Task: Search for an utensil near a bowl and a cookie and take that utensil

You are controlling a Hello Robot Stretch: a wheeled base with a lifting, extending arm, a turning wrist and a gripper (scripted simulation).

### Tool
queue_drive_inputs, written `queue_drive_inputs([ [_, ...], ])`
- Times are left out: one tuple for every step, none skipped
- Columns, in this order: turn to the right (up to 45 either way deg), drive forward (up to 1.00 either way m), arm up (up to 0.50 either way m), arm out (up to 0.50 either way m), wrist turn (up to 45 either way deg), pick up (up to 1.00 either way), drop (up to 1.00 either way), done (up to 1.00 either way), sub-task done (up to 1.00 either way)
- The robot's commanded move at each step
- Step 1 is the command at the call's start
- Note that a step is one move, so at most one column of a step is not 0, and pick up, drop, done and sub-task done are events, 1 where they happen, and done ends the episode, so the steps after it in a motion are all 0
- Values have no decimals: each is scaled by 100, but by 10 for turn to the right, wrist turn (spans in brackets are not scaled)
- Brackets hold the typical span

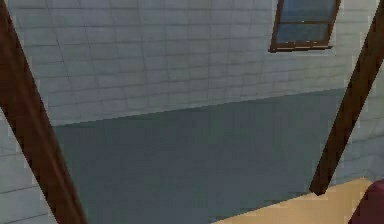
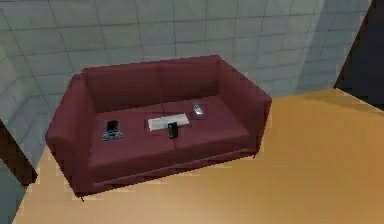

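A dark red two-seat sofa (image 2: 150, 125) stands against a pale tiled wall in the arm side view. Several small things lie on its seat: a dark blue-grey item (image 2: 111, 128) at the left, a flat white rectangle (image 2: 161, 122) with a small black object (image 2: 173, 130) beside it in the middle, and a small pale grey item (image 2: 199, 110) at the right. None of them can be told as a utensil, bowl or cookie.
The forward view looks through a brown wooden door frame (image 1: 345, 110) onto dark grey-blue floor (image 1: 190, 150) and a tiled wall with a wood-framed window (image 1: 305, 25). Tan floor (image 2: 300, 160) spreads in front of the sofa. A dark opening (image 2: 365, 60) lies at the arm side view's right.
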Motion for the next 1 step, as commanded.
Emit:
queue_drive_inputs([
  [0,90,0,0,0,0,0,0,0],
])
